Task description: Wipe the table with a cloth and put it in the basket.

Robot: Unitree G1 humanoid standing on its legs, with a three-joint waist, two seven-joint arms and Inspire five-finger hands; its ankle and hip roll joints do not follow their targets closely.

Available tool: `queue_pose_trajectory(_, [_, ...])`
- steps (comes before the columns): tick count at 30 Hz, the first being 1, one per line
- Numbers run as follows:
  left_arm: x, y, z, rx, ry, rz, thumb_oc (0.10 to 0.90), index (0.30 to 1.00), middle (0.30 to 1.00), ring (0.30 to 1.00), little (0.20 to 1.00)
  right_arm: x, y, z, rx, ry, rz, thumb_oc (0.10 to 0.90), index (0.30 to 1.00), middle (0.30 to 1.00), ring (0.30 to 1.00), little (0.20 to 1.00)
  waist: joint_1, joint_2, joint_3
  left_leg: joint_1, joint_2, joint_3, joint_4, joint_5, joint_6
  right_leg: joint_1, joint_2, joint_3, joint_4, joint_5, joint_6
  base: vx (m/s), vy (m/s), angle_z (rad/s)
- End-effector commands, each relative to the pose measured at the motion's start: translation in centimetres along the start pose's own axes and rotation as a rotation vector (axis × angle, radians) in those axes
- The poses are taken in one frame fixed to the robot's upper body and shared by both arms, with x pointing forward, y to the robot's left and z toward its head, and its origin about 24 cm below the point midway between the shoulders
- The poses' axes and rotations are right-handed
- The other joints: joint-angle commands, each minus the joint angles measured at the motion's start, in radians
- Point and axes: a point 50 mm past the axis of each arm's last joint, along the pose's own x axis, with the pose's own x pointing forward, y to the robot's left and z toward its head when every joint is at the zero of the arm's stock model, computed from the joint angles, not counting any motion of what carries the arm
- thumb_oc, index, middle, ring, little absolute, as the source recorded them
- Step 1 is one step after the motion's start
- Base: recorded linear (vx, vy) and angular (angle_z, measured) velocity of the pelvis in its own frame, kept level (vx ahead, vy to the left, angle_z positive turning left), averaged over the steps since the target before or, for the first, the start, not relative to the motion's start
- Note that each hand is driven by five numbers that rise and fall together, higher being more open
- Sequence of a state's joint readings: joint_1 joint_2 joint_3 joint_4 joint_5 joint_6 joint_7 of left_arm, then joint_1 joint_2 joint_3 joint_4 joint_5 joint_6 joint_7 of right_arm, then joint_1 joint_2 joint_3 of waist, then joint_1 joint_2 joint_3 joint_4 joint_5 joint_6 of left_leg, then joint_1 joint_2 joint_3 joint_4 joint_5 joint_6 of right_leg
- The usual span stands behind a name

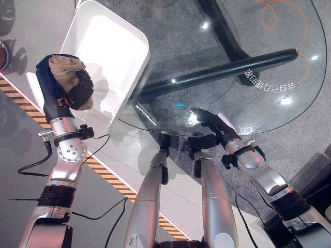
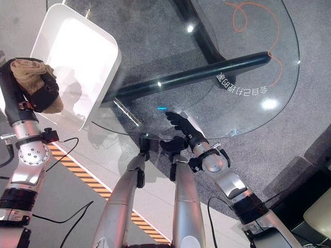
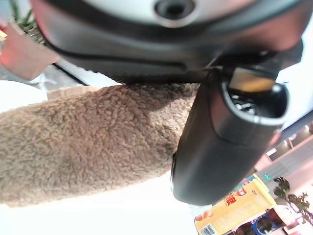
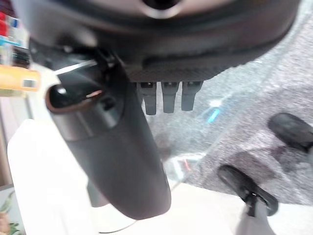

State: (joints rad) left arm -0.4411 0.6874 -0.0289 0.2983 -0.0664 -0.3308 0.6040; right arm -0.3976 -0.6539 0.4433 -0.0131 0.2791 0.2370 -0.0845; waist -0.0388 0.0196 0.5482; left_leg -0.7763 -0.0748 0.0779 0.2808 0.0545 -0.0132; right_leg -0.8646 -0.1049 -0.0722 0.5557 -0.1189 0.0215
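My left hand is shut on a brown fleecy cloth, held above the near-left rim of the white basket. Up close the cloth lies bunched against my palm with the thumb pressed beside it. The basket stands on the left part of the round glass table. Over the table's near edge hovers my right hand, its fingers straight and nothing in it. In the right eye view the cloth is above the basket's rim, and the right hand hovers over the glass.
A dark tubular table leg runs under the glass. A yellow-and-black striped tape line crosses the floor near me. An orange cord loops beneath the far side of the table.
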Motion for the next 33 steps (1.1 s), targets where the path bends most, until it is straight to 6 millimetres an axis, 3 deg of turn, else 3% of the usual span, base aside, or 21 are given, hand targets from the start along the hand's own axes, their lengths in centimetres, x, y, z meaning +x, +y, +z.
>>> queue_pose_trajectory(1, [3.5, 2.8, 3.9, 0.054, -0.224, 0.176, 0.1, 0.3, 0.3, 0.3, 0.2, -0.2, 0.4, 1.8, 0.019, -0.091, 0.054, 0.8, 0.9, 0.9, 0.9, 0.9, -0.021, 0.019, -0.028, -0.073, -0.001, 0.057, 0.207, -0.143, 0.014, 0.009, 0.008, 0.043, -0.234, 0.157, 0.068, 0.01, 0.045, -0.01])
queue_pose_trajectory(13, [5.7, 1.2, 2.7, 0.298, -0.168, 0.103, 0.1, 0.3, 0.3, 0.3, 0.2, 0.2, -0.5, 2.8, 0.003, -0.095, 0.046, 0.8, 0.9, 0.9, 0.9, 0.9, -0.056, 0.011, -0.028, -0.143, -0.002, 0.077, 0.213, -0.143, 0.012, -0.083, 0.012, 0.071, -0.243, 0.193, 0.087, 0.01, 0.062, -0.05])
queue_pose_trajectory(22, [7.0, -0.4, 1.8, 0.316, -0.064, 0.047, 0.1, 0.3, 0.3, 0.3, 0.2, 1.1, -1.2, 3.4, -0.002, -0.099, 0.024, 0.8, 0.9, 0.9, 0.9, 0.9, -0.075, 0.001, -0.028, -0.195, -0.002, 0.085, 0.227, -0.141, 0.011, -0.142, 0.02, 0.082, -0.231, 0.208, 0.093, 0.0, 0.035, -0.03])
queue_pose_trajectory(33, [7.9, 0.0, 1.3, 0.3, 0.006, 0.106, 0.1, 0.3, 0.3, 0.3, 0.2, 1.4, -1.5, 3.4, 0.005, -0.108, 0.007, 0.8, 0.9, 0.9, 0.9, 0.9, -0.089, -0.011, -0.028, -0.247, -0.003, 0.078, 0.245, -0.139, 0.005, -0.196, 0.032, 0.088, -0.204, 0.21, 0.09, 0.0, 0.0, 0.0])
